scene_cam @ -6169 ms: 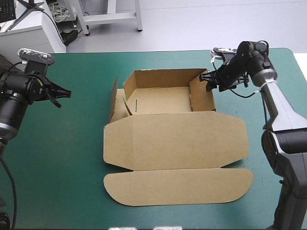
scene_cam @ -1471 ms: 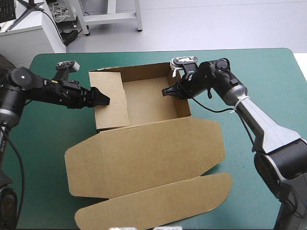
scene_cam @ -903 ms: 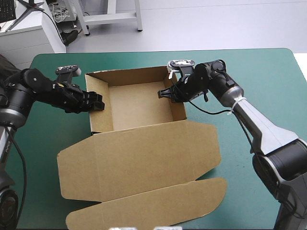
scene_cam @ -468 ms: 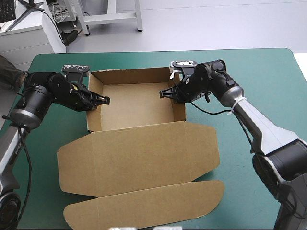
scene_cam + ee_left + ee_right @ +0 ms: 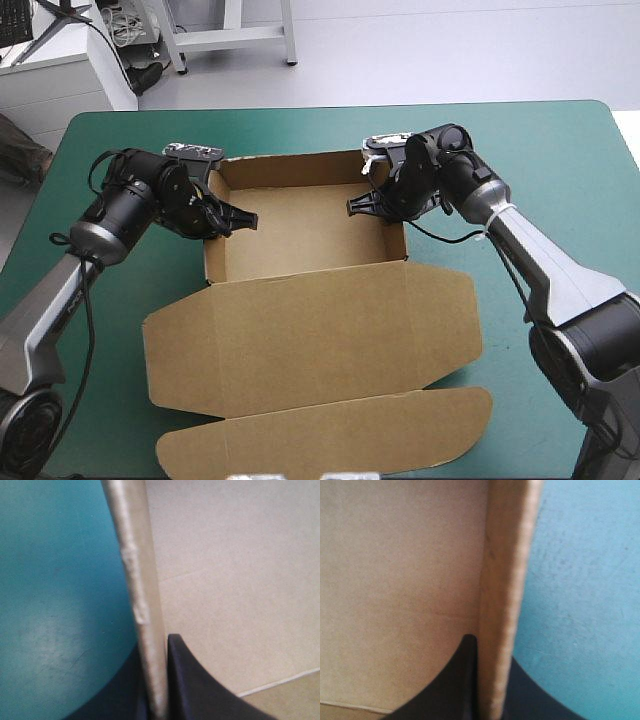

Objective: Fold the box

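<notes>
Beyond the counter's far edge lies pale grey floor (image 5: pixel 420 50). The counter (image 5: pixel 560 150) itself fills most of the high view, under a smooth teal-green cover that shows faint scuffs in the wrist views.

The box (image 5: pixel 310 340) sits at the middle of the counter, a little askew to the edges. Its biggest part is the lid (image 5: pixel 320 335), lying flat and open on the cover, spreading from the tray toward the near edge. A long rounded flap (image 5: pixel 330 435) runs along the lid's near side, also flat, close to the near edge. The tray (image 5: pixel 300 225) stands on the far side of the lid, open at the top, with its far and side walls raised and its bare floor showing.

The arms reach in from either side, each to one side wall. The left end effector (image 5: pixel 238 219) is clamped on the left wall (image 5: pixel 213 225). In its wrist view the wall's edge (image 5: pixel 132 555) runs up between the black fingers (image 5: pixel 200 690), one inside the tray, the other outside over the cover. The right end effector (image 5: pixel 362 205) likewise grips the right wall (image 5: pixel 393 235). Its wrist view shows the wall (image 5: pixel 507 555) pinched between both fingers (image 5: pixel 462 680), board on one side, teal-green on the other.
</notes>
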You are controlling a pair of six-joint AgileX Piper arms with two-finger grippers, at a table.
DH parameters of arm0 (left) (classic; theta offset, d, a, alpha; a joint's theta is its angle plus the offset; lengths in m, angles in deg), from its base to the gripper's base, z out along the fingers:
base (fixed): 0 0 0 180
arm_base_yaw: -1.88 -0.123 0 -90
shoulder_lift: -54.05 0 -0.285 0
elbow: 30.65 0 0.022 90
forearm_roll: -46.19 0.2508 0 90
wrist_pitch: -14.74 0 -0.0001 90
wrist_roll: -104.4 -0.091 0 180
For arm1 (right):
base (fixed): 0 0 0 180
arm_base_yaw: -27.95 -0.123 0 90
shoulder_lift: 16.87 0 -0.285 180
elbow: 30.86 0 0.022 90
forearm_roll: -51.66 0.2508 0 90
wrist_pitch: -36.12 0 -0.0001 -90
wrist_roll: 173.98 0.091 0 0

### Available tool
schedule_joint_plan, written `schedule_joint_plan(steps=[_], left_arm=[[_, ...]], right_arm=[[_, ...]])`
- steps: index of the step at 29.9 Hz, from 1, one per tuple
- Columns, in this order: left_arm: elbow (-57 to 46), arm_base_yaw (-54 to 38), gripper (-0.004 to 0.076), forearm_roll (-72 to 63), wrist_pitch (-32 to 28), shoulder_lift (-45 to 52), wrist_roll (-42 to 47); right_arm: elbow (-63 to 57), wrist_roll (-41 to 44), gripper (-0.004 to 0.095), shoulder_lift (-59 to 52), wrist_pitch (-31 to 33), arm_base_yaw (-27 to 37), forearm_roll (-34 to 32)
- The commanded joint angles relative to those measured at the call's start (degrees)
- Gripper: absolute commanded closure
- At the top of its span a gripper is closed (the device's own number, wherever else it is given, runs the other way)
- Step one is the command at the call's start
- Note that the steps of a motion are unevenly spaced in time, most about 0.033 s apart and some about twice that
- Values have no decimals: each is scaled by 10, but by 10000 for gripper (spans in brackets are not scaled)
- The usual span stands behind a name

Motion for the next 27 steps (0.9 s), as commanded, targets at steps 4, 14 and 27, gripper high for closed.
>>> schedule_joint_plan(steps=[4,14,27], left_arm=[[59,7,734,-36,-13,-34,-29],[63,7,734,-35,-16,-112,-29],[64,7,716,-37,-17,-156,-111]], right_arm=[[18,24,927,-30,59,0,-77],[17,51,927,0,61,0,-57],[19,-4,818,35,63,-1,-62]])
